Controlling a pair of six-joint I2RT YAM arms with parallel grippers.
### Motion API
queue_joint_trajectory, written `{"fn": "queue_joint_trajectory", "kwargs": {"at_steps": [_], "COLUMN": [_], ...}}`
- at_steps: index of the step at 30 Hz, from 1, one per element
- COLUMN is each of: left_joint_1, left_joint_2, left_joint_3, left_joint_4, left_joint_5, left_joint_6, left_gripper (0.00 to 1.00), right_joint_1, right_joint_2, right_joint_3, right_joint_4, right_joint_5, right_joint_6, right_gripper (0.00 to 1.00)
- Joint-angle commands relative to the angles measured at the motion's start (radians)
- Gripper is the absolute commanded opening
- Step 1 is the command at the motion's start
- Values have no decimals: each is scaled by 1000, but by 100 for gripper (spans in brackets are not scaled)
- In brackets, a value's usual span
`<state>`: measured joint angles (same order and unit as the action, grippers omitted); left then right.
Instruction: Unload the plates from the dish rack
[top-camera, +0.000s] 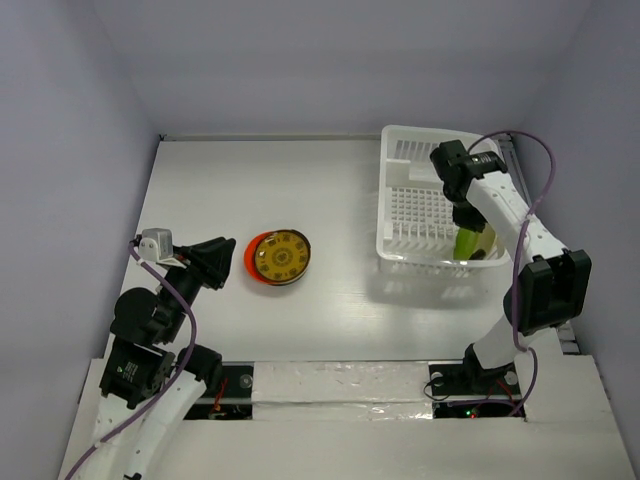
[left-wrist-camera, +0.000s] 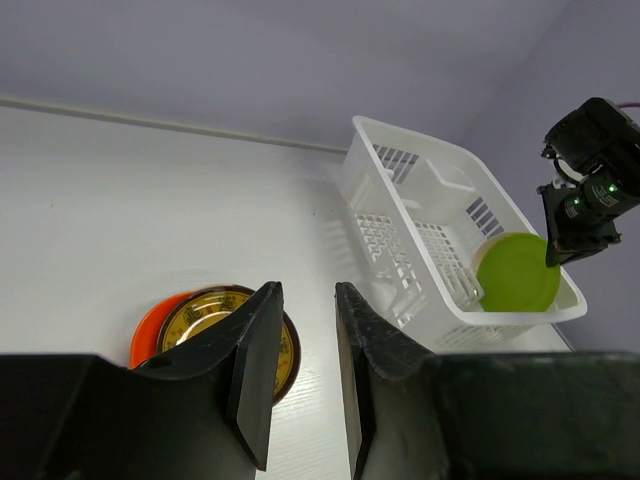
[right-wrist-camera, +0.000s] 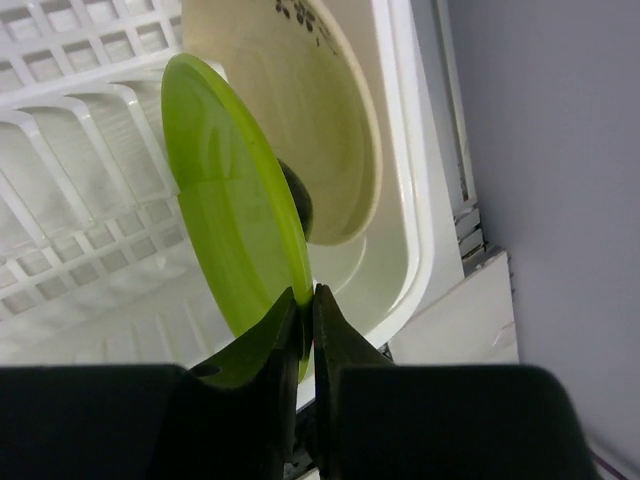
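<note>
A: What had the right pincer (right-wrist-camera: 307, 300) got hold of?

B: Its jaws were closed on the near rim of the yellow-green plate (right-wrist-camera: 230, 210). The plate stood on edge straight ahead of the fingertips, inside the dish rack (right-wrist-camera: 90, 120).

A: And beyond that plate?

B: The cream plate (right-wrist-camera: 325, 120) leaned just behind it, against the rack's end wall. A dark sliver showed between the two. It was possibly another plate, but the view was too cramped to say.

A: So which step was this?

B: I judged the grasp made and the lift about to come. The next move called for a clean pull out of the pegs and past the rack wall, without dragging the cream plate along. Then a carry across to the table (left-wrist-camera: 100, 200).

A: And the left pincer (left-wrist-camera: 307, 300)?

B: Open, holding nothing, hovering low. Just past and beneath its tips lay the tan-brown plate (left-wrist-camera: 195, 320), stacked on the orange-red plate (left-wrist-camera: 145, 340), well apart from the rack. That looked a likely place to set the green one.
</note>
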<state>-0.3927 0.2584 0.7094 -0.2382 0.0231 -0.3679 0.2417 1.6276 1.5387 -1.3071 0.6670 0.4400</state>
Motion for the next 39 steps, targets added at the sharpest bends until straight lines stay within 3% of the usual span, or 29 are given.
{"fn": "queue_joint_trajectory", "kwargs": {"at_steps": [1,11,16,19,21,25,26,31,39], "left_joint_1": [-6,-6,-6,-6,-6,3,3,3,22], "left_joint_2": [-1,16,22,28,33,36,36,35,54], "left_joint_3": [13,10,9,9,9,7,7,5,5], "left_joint_4": [30,31,34,33,33,33,31,31,31], "left_joint_5": [-5,3,9,9,9,0,-3,-12,-14], "left_joint_6": [3,3,4,3,3,0,0,-5,-3], "left_gripper": [25,26,26,26,26,26,26,26,26], "right_joint_1": [56,186,196,264,330,452,474,541,605], "right_joint_2": [-28,5,-63,-98,-115,-172,-176,-101,148], "right_joint_3": [78,211,291,348,344,175,94,-72,-40], "right_joint_4": [-12,-86,-86,-57,32,529,602,1004,1103], "right_joint_5": [59,255,281,266,202,-160,-308,-642,-748], "right_joint_6": [-9,-15,-3,29,-10,-81,-52,68,187], "right_gripper": [0,0,0,0,0,0,0,0,0]}}
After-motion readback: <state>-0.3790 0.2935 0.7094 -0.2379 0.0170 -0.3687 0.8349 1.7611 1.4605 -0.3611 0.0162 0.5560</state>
